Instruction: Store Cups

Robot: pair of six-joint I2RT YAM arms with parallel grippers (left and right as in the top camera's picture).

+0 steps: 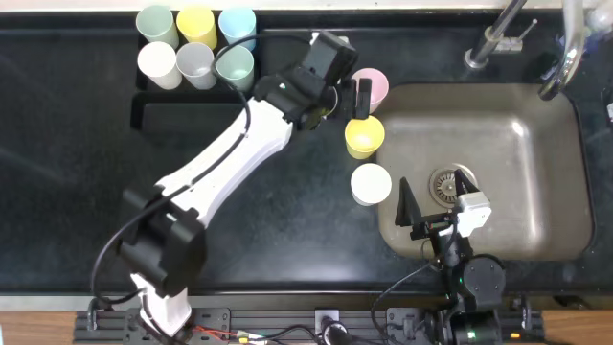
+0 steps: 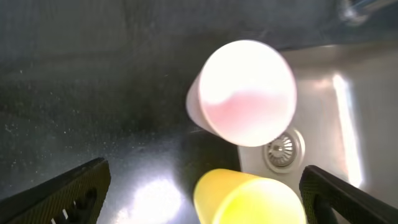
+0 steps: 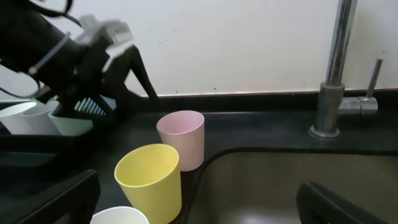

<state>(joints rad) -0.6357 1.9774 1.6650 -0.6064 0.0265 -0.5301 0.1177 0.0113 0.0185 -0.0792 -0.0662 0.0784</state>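
Note:
A pink cup (image 1: 370, 84) (image 2: 247, 93) (image 3: 183, 140) stands upright on the black counter at the sink's left rim. In front of it, in a row, stand a yellow cup (image 1: 364, 136) (image 2: 249, 199) (image 3: 149, 180) and a white cup (image 1: 371, 183) (image 3: 121, 216). My left gripper (image 1: 347, 96) (image 2: 205, 168) (image 3: 118, 56) hovers open above the pink and yellow cups, holding nothing. My right gripper (image 1: 433, 196) (image 3: 198, 180) is open and empty, high over the sink's front left corner, facing the three cups.
A dark tray (image 1: 144, 105) at the back left holds several upright cups (image 1: 196, 43). The steel sink (image 1: 517, 144) fills the right side, with a faucet (image 1: 498, 34) (image 3: 333, 74) behind it. Bare black counter lies at the left and front.

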